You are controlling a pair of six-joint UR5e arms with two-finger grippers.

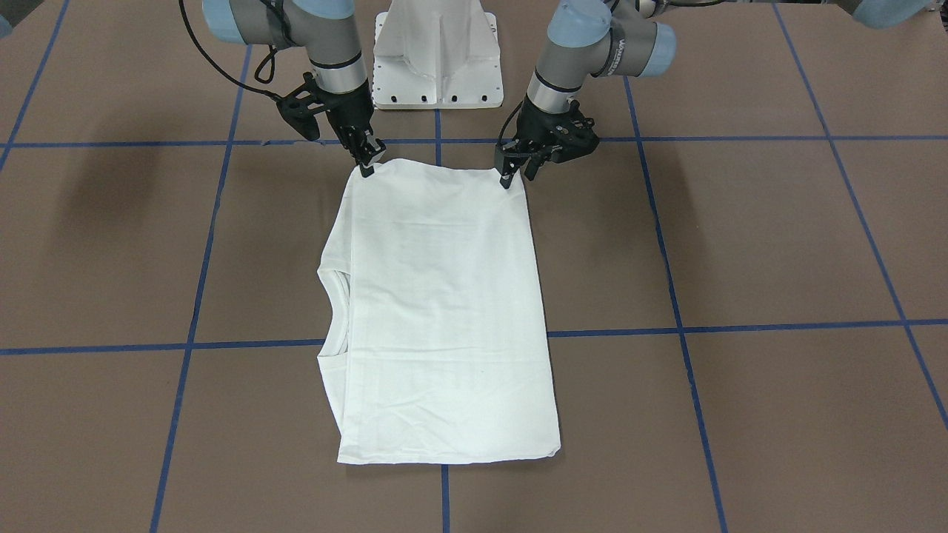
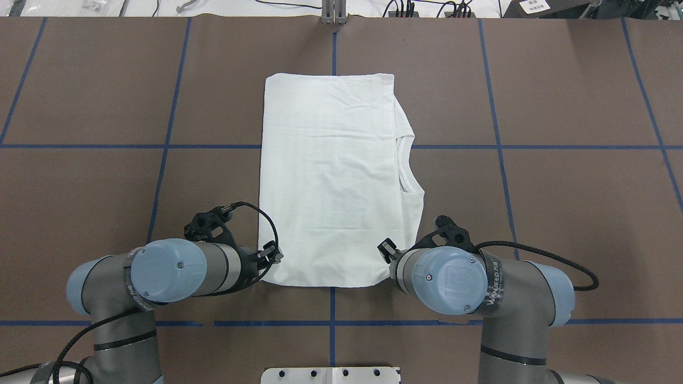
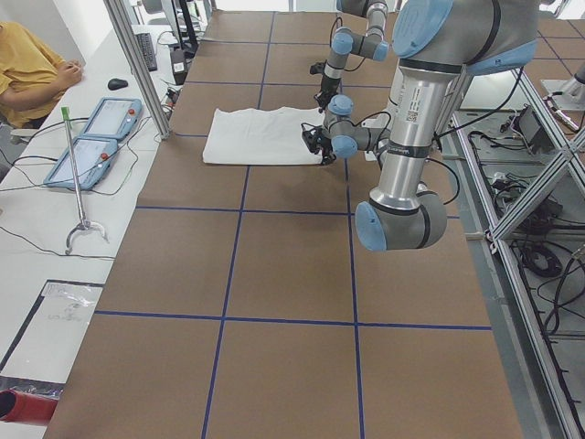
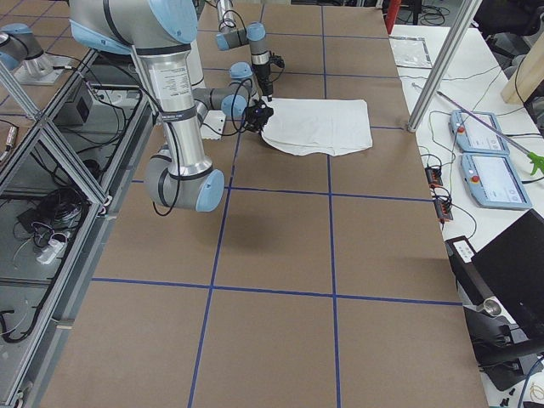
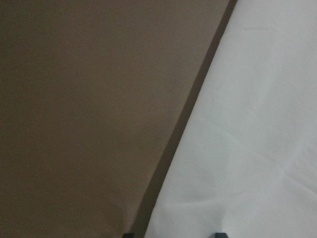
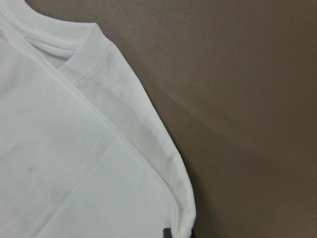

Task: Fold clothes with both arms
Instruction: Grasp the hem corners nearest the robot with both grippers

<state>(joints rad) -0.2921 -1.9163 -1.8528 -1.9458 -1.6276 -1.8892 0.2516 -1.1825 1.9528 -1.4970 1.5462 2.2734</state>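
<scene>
At the robot-side edge of the folded shirt (image 1: 444, 311), flat on the tabletop (image 1: 740, 237), the right pincer (image 1: 368, 166) seems pinched narrow on one corner but the left pincer (image 1: 518, 176) stands wide, so lifting now could drag it askew.

right hand (image 4: 260, 116) and left hand (image 4: 269, 92) meet the white shirt (image 4: 323, 126).

Open tabletop (image 2: 560, 213) flanks the shirt (image 2: 331, 176) on 3 sides; at its near edge the left arm (image 2: 171, 269), right arm (image 2: 453, 280) and pedestal (image 2: 331, 375) crowd the way.
</scene>
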